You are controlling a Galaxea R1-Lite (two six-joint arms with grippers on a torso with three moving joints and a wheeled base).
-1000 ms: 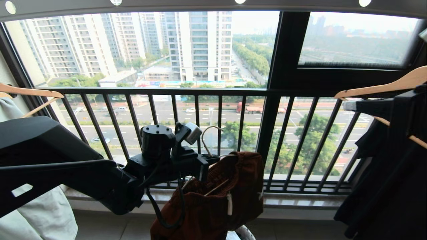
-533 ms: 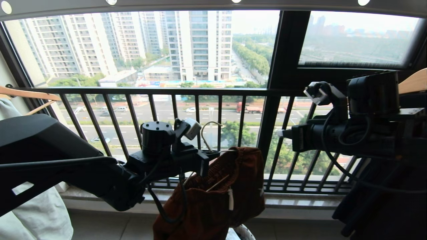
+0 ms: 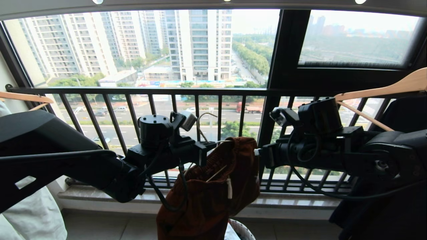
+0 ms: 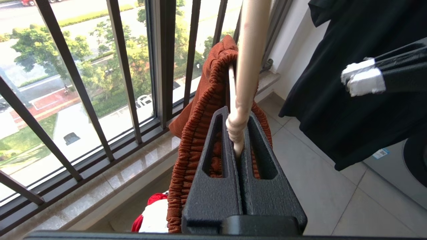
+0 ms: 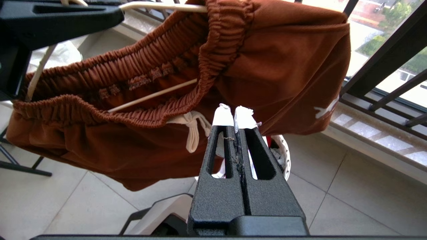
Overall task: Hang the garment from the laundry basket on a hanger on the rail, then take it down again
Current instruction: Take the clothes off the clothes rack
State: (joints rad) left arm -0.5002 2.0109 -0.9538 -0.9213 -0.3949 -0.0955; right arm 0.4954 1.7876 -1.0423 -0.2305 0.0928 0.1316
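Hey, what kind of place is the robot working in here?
Most likely an enclosed high-rise apartment balcony used for drying laundry: a black balustrade before windows overlooking towers and a road far below, clothes on wooden hangers, and a tiled floor.

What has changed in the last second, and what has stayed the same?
The right gripper came into the head view from the right, dropped, and now sits shut and empty beside the rust-brown shorts. The left gripper stays shut on the cream hanger, with the shorts draped on it.
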